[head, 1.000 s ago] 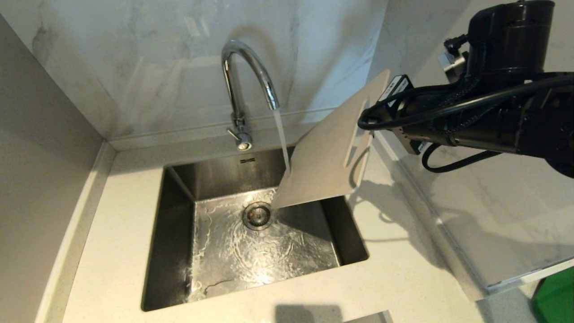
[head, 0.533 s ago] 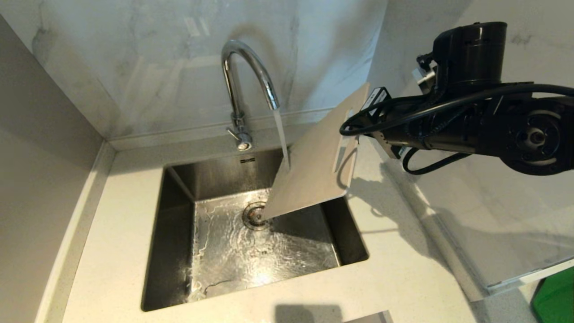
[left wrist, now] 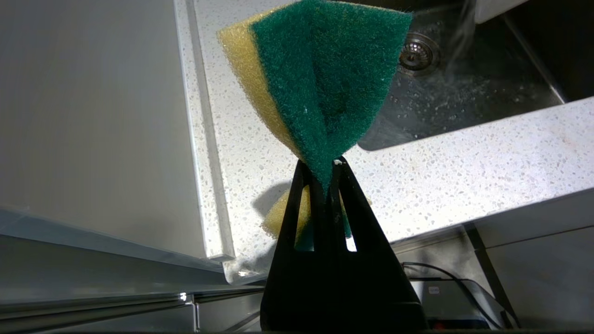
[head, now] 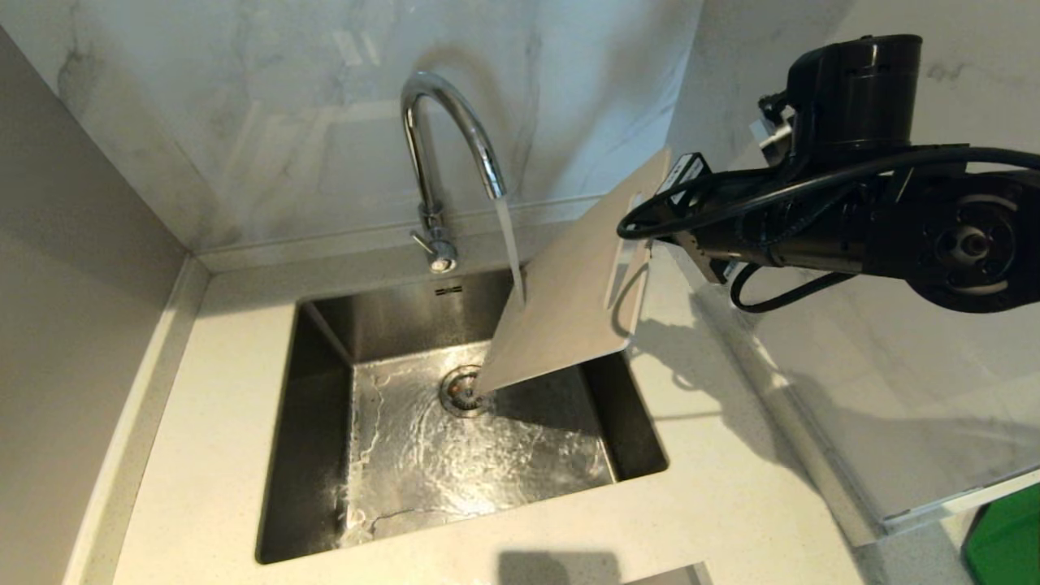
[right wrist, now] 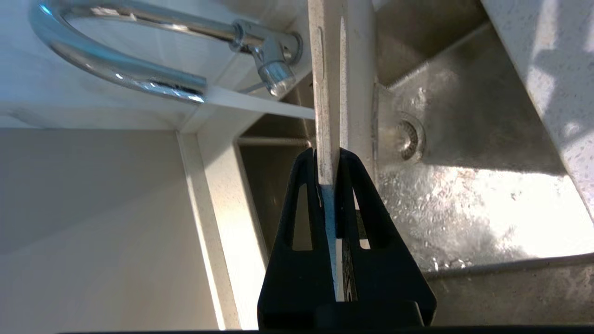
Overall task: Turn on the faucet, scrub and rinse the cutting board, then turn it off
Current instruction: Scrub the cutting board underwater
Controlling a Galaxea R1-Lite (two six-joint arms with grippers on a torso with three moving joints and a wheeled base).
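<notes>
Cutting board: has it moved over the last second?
Yes. The cutting board, clamped in the right gripper, has shifted left toward the faucet; its lower corner now overlaps the sink drain.

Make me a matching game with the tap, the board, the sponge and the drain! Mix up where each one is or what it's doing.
Things:
1. faucet
2. cutting board
3. sponge
4. drain

States:
A. pinched in the left gripper
B. at the bottom of the sink
C. running water
D. held tilted over the sink by the right gripper

Pairs: 1-C, 2-D, 3-A, 4-B
</notes>
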